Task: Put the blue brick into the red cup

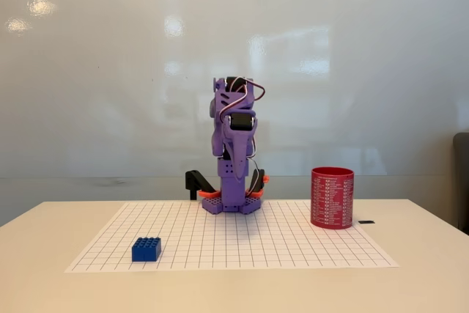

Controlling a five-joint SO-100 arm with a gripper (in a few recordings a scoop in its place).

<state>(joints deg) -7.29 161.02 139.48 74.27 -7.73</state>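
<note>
The blue brick (146,249) lies studs up on the front left of the white grid mat (234,243). The red cup (332,197) stands upright at the mat's back right edge, its opening facing up, with rows of white print on its side. The purple arm is folded upright over its base at the back middle of the mat. Its gripper (234,190) points down at a slant just above the base. The fingers form one narrow column with no gap and hold nothing. The gripper is well away from both the brick and the cup.
A black and orange clamp (198,181) sits beside the arm's base on the left. A small black piece (366,221) lies on the table right of the cup. A dark chair edge (462,181) shows at far right. A glossy wall stands behind the table.
</note>
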